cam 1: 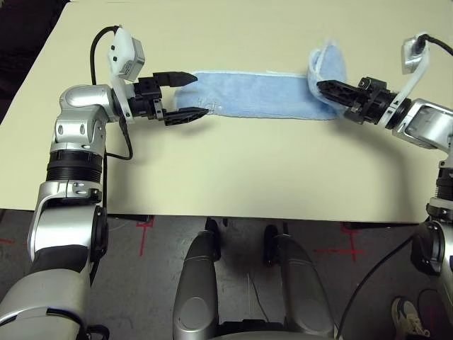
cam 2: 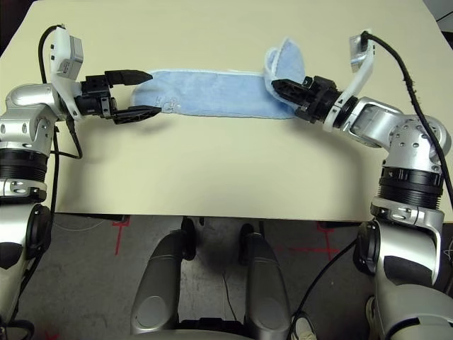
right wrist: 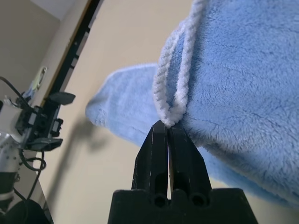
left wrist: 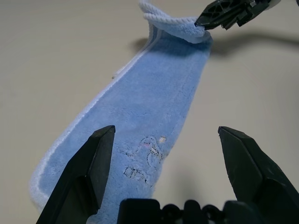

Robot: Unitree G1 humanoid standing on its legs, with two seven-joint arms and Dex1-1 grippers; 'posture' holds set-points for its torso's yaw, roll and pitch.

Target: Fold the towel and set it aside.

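Towel lies as a long strip across the upper middle of the table. Right gripper pinches its raised right end; left gripper is spread at the left end. Mid-fold; next, carry the lifted end leftward over the strip.

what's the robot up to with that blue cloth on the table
It is folding a towel lying as a long strip on the table. The right gripper is shut on one end, lifted and curled over the strip. The left gripper is open around the other end, which lies flat.
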